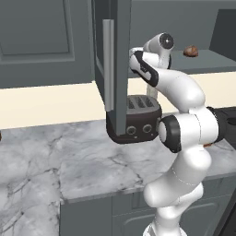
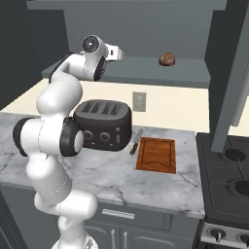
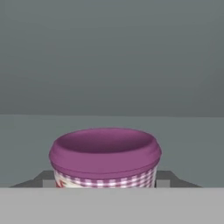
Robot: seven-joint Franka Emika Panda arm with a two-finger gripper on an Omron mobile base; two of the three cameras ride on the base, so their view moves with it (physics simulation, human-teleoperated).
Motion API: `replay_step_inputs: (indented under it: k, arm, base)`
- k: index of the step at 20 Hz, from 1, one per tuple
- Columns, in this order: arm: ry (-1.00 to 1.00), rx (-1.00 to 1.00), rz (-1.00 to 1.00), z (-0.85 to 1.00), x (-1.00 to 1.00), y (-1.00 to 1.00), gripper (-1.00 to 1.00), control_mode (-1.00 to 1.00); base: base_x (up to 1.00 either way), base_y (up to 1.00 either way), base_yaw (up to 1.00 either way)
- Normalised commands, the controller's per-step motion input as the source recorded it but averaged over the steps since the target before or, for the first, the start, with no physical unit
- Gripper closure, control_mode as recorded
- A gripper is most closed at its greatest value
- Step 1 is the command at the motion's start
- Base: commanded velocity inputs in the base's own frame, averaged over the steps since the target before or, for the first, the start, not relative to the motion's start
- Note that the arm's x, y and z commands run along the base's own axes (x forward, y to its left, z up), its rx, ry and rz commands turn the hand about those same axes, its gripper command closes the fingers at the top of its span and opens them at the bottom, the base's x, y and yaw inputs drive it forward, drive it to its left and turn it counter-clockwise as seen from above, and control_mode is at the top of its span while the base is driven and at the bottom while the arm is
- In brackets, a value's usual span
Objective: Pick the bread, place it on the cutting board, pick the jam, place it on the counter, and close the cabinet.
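The jam [image 3: 105, 151], a pink-purple cup with a checked pale band, stands on the cabinet shelf, close in the hand view. My gripper [image 3: 105, 180] has a dark fingertip pressed against each side of it, shut on it. The bread [image 2: 167, 59], a brown lump, lies farther right on the same shelf [image 2: 146, 73], also seen as the bread [image 1: 191, 51]. The cutting board [image 2: 156, 154] lies flat on the counter [image 2: 121, 180], to the right of the toaster. The cabinet door [image 1: 115, 69] stands open, hiding my hand in the left base view.
A dark toaster [image 2: 104, 124] stands on the counter below the shelf, with a knife [image 2: 135, 142] between it and the board. A stove [image 2: 228, 170] borders the counter on the right. The other open cabinet door [image 2: 228, 87] hangs above it.
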Motion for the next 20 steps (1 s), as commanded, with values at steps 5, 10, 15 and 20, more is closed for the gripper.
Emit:
replay_step_inputs:
  k: [5,10,15,20]
  arm:
    - [0.0,0.0,0.0,0.0,0.0,0.0,1.0,-1.0]
    - [0.02,0.0,0.0,0.0,-0.03,0.0,1.0,-1.0]
    - [0.0,0.0,0.0,0.0,-0.27,-0.08,1.0,-1.0]
    - [0.0,0.0,0.0,0.0,-0.38,-0.16,1.0,-1.0]
  base:
    - [0.0,0.0,0.0]
    - [0.0,0.0,0.0]
    - [0.0,0.0,0.0]
    - [0.0,0.0,0.0]
